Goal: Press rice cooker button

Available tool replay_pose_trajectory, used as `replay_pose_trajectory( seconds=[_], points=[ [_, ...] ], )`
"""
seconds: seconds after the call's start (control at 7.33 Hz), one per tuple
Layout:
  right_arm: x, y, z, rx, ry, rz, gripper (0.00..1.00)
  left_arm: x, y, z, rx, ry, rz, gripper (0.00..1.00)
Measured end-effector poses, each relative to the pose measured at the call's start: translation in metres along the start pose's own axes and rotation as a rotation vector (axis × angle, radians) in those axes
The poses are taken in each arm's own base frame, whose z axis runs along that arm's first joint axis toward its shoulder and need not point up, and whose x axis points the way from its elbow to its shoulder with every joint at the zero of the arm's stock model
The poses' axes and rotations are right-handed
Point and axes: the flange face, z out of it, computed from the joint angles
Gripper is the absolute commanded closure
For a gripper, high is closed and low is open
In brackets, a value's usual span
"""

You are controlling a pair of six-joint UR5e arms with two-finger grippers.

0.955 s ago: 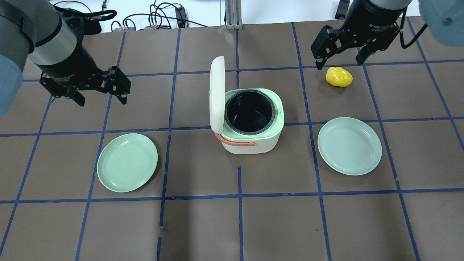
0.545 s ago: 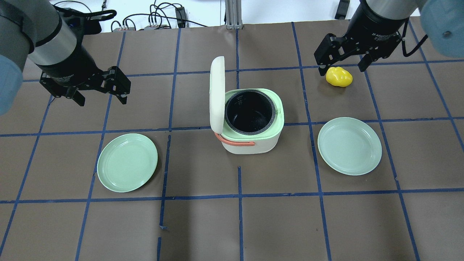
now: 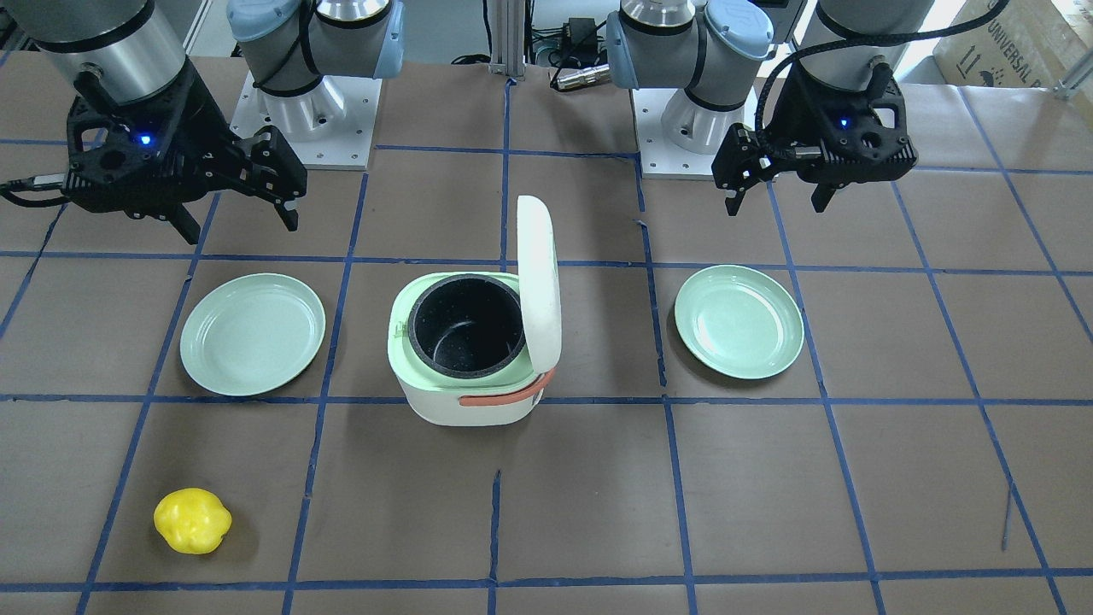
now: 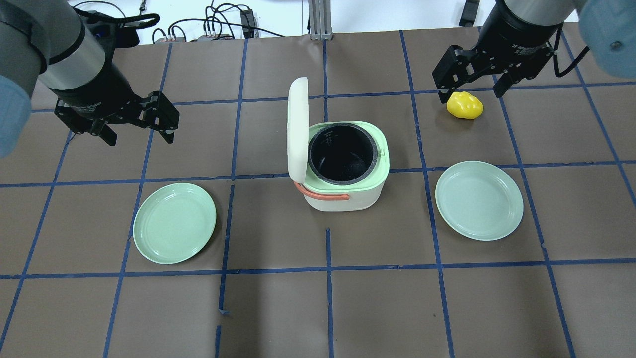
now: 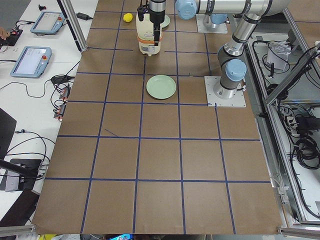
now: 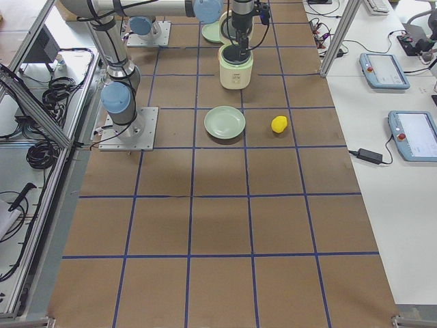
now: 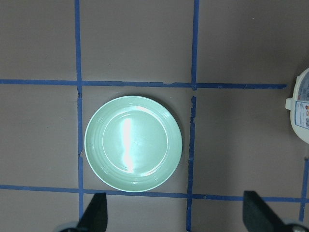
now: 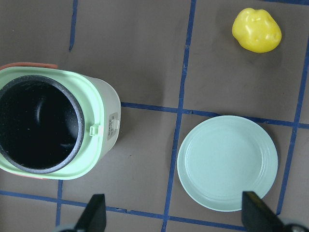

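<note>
The rice cooker (image 4: 348, 196) stands mid-table, white with a green rim, a black inner pot and an orange handle. Its lid (image 4: 297, 132) stands open and upright. It also shows in the front view (image 3: 461, 406) and the right wrist view (image 8: 104, 104). A small latch tab (image 8: 93, 130) sits on the rim opposite the lid; I can make out no other button. My left gripper (image 4: 139, 138) is open and empty, held high to the cooker's left. My right gripper (image 4: 469, 93) is open and empty, held high to its right. Neither touches the cooker.
A green plate (image 4: 174, 223) lies left of the cooker and another (image 4: 479, 200) lies right of it. A yellow pepper-like object (image 4: 464, 105) lies on the table beyond the right plate, at the far side (image 3: 192, 519). Blue tape lines cross the brown table cover.
My right gripper has shifted slightly to the right in the overhead view. The left gripper, the cooker and the plates have not moved.
</note>
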Motion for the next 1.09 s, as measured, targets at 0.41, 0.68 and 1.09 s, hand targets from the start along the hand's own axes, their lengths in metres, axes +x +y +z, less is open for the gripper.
replay_pose_trajectory(
  seconds=[0.41, 0.68, 1.09],
  points=[
    [0.0011, 0.003, 0.0056, -0.017, 0.009, 0.008, 0.0, 0.0, -0.0003, 0.0, 0.001, 0.0, 0.0, 0.0],
    [0.0014, 0.0038, 0.0088, -0.022, 0.01, 0.049, 0.0, 0.0, -0.0001, 0.0001, 0.0, 0.0, 0.0, 0.0],
    [0.0031, 0.0043, 0.008, -0.017, 0.029, 0.13, 0.0, 0.0, -0.0001, -0.0002, 0.001, 0.0, 0.0, 0.0]
  ],
)
